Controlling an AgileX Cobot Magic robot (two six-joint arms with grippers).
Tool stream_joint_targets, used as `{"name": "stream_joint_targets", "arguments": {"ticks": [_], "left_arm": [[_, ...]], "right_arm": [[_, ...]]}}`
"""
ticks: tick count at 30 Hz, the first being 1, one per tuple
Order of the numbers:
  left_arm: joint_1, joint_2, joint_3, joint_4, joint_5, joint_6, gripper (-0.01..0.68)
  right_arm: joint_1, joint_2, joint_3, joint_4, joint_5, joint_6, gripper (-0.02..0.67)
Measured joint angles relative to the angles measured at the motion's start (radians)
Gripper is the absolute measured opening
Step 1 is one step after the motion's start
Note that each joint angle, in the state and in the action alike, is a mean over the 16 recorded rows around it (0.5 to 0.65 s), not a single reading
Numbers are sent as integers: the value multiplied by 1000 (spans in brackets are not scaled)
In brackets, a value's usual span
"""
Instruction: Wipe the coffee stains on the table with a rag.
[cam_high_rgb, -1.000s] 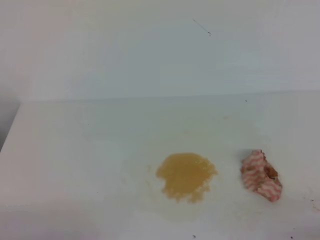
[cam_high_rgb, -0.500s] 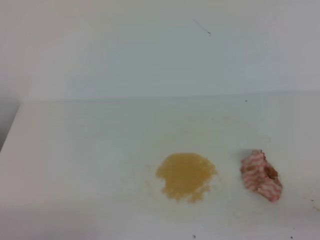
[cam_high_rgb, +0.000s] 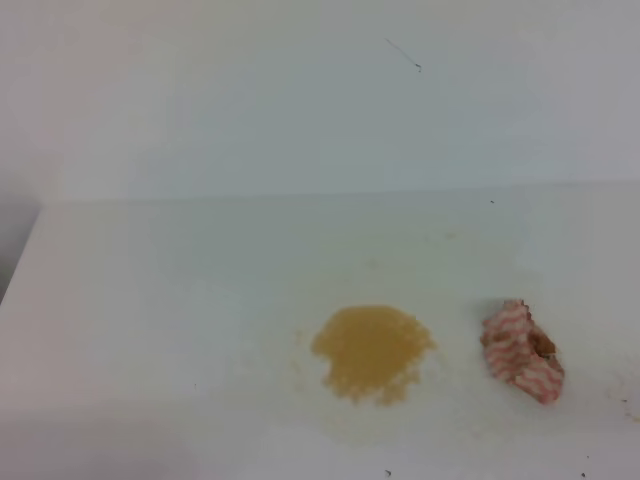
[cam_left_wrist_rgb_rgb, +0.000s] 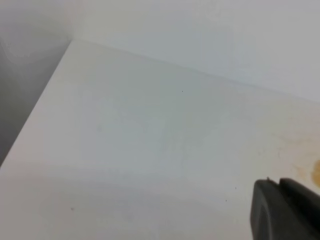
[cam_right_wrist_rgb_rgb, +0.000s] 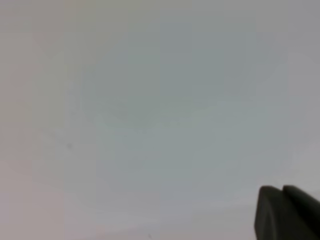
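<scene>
The coffee stains (cam_high_rgb: 372, 351) are a tan-brown ragged blotch on the white table (cam_high_rgb: 180, 300), front centre in the exterior high view, with faint specks around it. The rag (cam_high_rgb: 521, 352), a pink-and-white striped wad with a brown smudge, lies a hand's width to the right of the blotch. No gripper shows in that view. In the left wrist view my left gripper (cam_left_wrist_rgb_rgb: 279, 183) shows as dark fingers pressed together at the bottom right, with the stain's edge (cam_left_wrist_rgb_rgb: 316, 172) beside it. In the right wrist view my right gripper (cam_right_wrist_rgb_rgb: 281, 189) looks the same, empty, over plain white.
A white wall (cam_high_rgb: 320, 100) rises behind the table. The table's left edge (cam_high_rgb: 22, 250) drops off to a dark gap, which also shows in the left wrist view (cam_left_wrist_rgb_rgb: 30, 105). Tiny dark specks (cam_high_rgb: 388, 472) dot the front of the table.
</scene>
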Motion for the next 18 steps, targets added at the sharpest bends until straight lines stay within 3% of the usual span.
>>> {"name": "stream_joint_targets", "arguments": {"ticks": [7, 18], "left_arm": [[0, 0, 0, 0, 0, 0, -1], [0, 0, 0, 0, -1, 0, -1]], "right_arm": [[0, 0, -3, -18, -124, 80, -2], [0, 14, -130, -276, -142, 222, -2]]}}
